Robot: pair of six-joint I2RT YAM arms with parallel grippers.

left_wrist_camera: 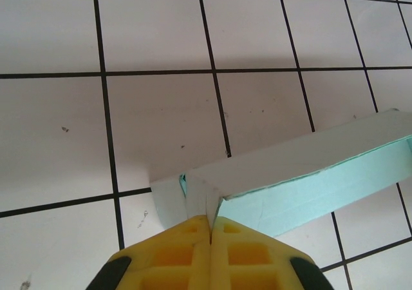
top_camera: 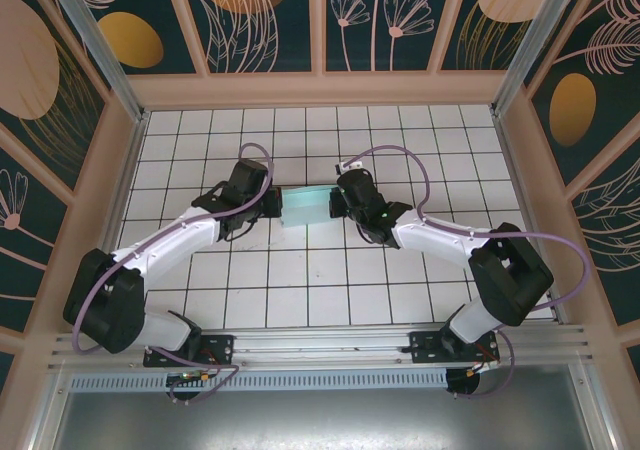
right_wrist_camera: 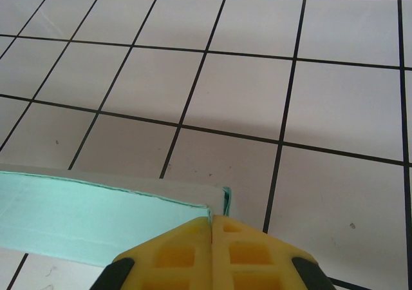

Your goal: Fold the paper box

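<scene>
From above, the paper box (top_camera: pixel 305 206) lies mid-desk (top_camera: pixel 420 140) between my two arms. At the left wrist, my left hand (left_wrist_camera: pixel 210 220) is pinched shut on one end of the box. At the right wrist, my right hand (right_wrist_camera: pixel 211 220) is clamped on the opposite corner. I'd move both ends together, so the creases bend rather than tear. The box seems empty, though its inside is mostly hidden.

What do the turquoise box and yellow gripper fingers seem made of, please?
The paper box looks like thin matte card: sharp creases, thin cut edges. On the left gripper, the fingers look like matte yellow moulded plastic or rubber, with square recesses; I cannot tell which.
</scene>
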